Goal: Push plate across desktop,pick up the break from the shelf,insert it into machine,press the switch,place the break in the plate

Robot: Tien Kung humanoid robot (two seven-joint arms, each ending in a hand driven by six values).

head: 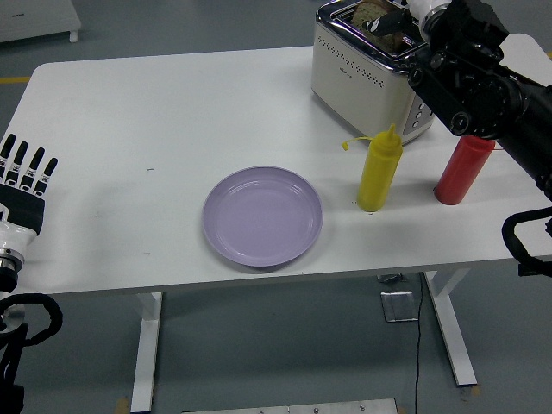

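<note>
Your right hand (392, 17) sits over the cream-and-chrome toaster (366, 73), fingers on the brown bread slice (371, 11) in its slot; whether they grip, you cannot tell. Left hand (24, 177) is held up, fingers extended, at the counter (155, 121) edge. The lilac round plate (262, 216) lies near-centre.

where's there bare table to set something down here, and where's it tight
Widest bare patch: the table left and far of the purple plate, out to the left hand held up at the left edge. A smaller one lies between plate and toaster. Crowded: the right side, where the yellow bottle, red bottle and right arm cluster by the toaster.
</note>
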